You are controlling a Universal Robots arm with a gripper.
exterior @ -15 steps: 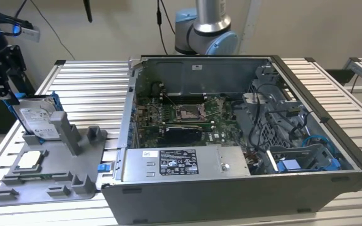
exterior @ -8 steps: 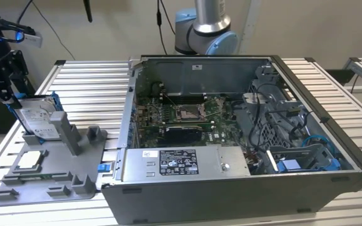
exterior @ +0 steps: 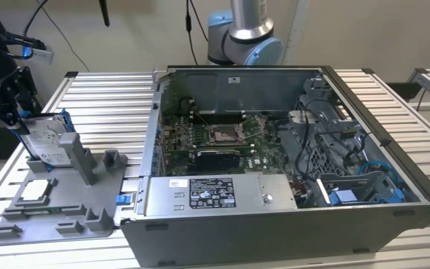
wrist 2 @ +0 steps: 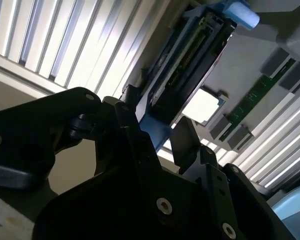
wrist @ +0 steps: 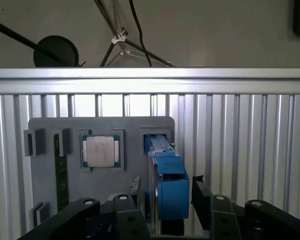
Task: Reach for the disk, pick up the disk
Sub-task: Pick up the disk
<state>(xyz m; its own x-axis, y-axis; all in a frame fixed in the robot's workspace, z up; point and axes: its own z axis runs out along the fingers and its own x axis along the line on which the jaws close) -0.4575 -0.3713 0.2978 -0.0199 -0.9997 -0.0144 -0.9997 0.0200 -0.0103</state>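
The gripper [wrist: 165, 185] is matte black, dotted with small silver screw heads. Between its fingers the disk [exterior: 43, 140] is silver-grey with a white printed label, edged by a bright blue bracket. Just beside the gripper, the holder [wrist: 130, 131] is plain mid-grey; on it lie a processor chip [wrist: 102, 151], silver within a green rim, and a dark green memory stick [wrist: 61, 172]. Beneath the gripper, the table [wrist: 240, 145] is pale silver, striped by ribs. Well apart from it, the computer case [exterior: 275, 241] is dull grey, its motherboard [exterior: 208, 134] green, its power supply [exterior: 275, 193] grey with a white-and-black sticker, its cable [exterior: 378, 167] blue.

Pincer [wrist: 166, 192] astride disk [wrist: 162, 150], processor chip [wrist: 103, 151] nearby
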